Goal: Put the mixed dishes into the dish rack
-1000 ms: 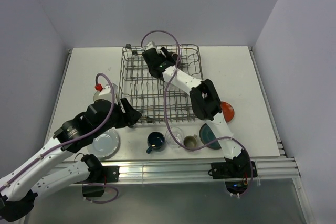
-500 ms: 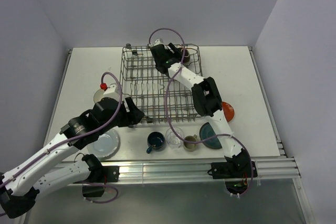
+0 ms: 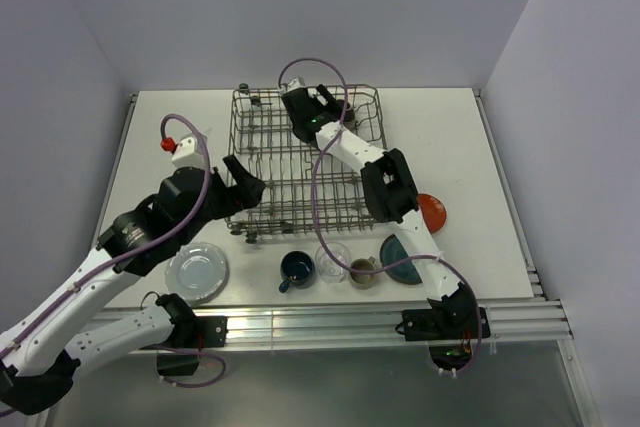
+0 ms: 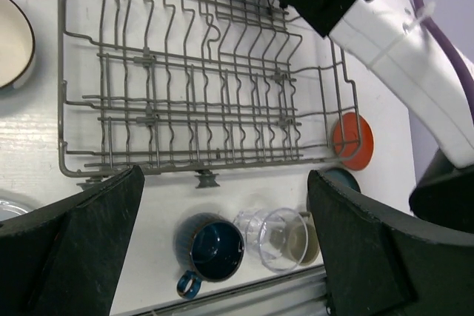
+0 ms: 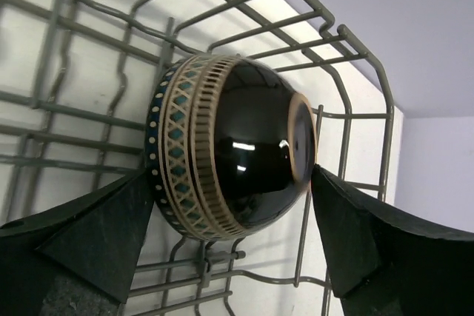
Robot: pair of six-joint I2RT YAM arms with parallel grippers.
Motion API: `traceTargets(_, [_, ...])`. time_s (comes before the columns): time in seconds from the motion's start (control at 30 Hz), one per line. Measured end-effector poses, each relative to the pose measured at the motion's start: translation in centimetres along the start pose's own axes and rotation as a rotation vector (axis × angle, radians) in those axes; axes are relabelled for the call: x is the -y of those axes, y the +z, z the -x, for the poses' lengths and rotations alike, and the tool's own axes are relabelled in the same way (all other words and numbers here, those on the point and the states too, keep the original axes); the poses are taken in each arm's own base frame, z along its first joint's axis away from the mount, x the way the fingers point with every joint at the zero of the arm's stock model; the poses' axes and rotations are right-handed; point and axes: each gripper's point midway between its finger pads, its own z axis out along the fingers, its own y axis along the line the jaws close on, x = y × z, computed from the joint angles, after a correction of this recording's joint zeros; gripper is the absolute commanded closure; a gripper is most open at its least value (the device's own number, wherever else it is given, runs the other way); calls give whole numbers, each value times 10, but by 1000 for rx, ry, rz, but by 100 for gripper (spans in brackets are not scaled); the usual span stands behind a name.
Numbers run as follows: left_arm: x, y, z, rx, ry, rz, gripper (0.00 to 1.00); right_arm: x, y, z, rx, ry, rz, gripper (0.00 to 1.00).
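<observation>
White table (image 3: 450, 137) carries the dish rack (image 3: 270, 162) — in its far corner a dark bowl (image 5: 237, 153) lies between the right gripper's (image 5: 233, 183) spread jaws.

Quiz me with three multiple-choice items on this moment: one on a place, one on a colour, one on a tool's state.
1. Where is the dark patterned bowl?
A) in the dish rack's far right corner
B) left of the rack, outside it
C) at the near edge, by the arm bases

2. What colour is the plate just right of the rack?
A) yellow
B) orange-red
C) green

3. How is the left tool?
A) shut tight, empty
B) shut on a dish
C) open, empty

1 A: the right wrist view shows it on its side among the corner wires.
2 B: both wider views show that colour.
3 C: the left wrist view shows it spread wide, nothing held.
</observation>
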Motion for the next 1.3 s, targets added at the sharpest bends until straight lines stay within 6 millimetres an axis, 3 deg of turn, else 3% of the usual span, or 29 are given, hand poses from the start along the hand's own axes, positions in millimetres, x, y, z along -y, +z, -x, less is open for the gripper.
traceTargets(0.13, [-4,17,12,0,-9,58,1,-12,-8,2,9,27,44,0])
traceTargets(0.27, [-25,44,20,-31,-28,152,1,-9,-24,15,35,62,63,0])
traceTargets(0.47, [-77,53,55,35,-146,290,1,19,-63,38,82,162,97,0])
traceTargets(0.63, [-129,59,83,71,-277,397,3,66,-127,38,99,379,141,0])
traceTargets(0.8, [-182,89,76,-21,-382,500,8,108,-200,1,93,620,195,0])
traceTargets(0.9, [-202,102,61,-89,-406,549,10,114,-238,-26,93,701,236,0])
traceTargets(1.0, [-210,105,50,-125,-407,576,10,106,-273,-46,101,728,287,0])
traceTargets(1.13, [-222,103,36,-146,-411,617,10,99,-304,-64,114,753,333,0])
traceTargets(1.3, [-243,97,10,-192,-421,683,10,118,-324,-87,138,822,335,0])
